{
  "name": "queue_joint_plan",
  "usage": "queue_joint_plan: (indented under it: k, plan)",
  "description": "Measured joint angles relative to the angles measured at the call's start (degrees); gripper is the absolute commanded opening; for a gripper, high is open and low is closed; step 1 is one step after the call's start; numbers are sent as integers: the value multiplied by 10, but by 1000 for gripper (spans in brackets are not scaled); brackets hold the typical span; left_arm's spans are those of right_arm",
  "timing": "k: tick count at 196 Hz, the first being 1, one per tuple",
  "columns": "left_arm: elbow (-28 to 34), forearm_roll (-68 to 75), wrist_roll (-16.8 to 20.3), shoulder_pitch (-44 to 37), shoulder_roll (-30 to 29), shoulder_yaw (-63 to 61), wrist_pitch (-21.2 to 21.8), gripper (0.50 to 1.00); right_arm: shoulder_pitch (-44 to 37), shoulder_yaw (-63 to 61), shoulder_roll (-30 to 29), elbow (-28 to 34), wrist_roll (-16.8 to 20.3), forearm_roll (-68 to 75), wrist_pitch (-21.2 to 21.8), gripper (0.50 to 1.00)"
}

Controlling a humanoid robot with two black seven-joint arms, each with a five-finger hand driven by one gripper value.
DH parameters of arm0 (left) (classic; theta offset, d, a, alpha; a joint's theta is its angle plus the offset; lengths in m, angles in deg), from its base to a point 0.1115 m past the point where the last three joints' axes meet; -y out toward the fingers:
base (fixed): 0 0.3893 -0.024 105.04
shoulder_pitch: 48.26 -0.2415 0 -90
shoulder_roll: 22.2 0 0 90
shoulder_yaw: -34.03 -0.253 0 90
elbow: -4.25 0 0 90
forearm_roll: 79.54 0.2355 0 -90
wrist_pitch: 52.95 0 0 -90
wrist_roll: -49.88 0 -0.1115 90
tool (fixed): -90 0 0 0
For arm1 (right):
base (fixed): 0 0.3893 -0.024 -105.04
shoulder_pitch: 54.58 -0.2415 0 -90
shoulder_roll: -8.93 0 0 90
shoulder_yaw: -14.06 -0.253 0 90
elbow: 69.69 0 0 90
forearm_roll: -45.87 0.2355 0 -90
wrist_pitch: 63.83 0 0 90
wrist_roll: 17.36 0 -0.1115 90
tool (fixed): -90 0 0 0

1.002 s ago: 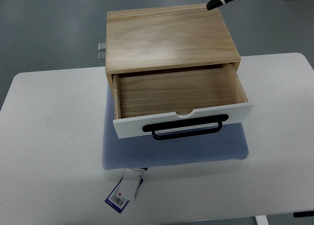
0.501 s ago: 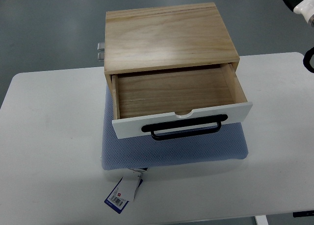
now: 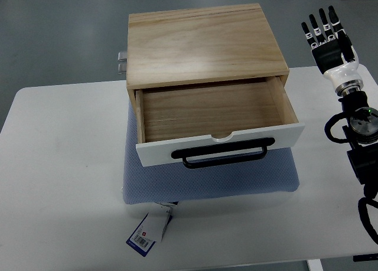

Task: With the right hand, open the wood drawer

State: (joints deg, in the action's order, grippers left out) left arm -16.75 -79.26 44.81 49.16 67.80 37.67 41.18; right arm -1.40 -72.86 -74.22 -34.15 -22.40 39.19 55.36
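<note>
Top view: pale wood box (image 3: pixel 204 43) on blue mesh pad (image 3: pixel 212 179) mid-tabletop, drawer (image 3: pixel 215 114) pulled out, seemingly empty, black bar handle (image 3: pixel 223 153). Right hand (image 3: pixel 328 38) at right edge, fingers straight, holding nothing.

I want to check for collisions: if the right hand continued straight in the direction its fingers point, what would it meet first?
Probably nothing: the right hand points away past the table's far edge, over bare floor, beside the wood box.

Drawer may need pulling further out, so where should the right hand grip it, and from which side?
Grip the black handle, a horizontal bar standing off the drawer's white front panel, at its middle. Come from the near, front side with fingers hooked behind the bar. The right hand is open, right of the wooden box.
</note>
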Motion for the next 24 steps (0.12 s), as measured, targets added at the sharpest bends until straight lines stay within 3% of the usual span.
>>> queue_joint_plan:
  k: [24]
  plan:
    - [-1,0,0,0,0,0,0,1000,4,1,-1,0,0,-1,1,944]
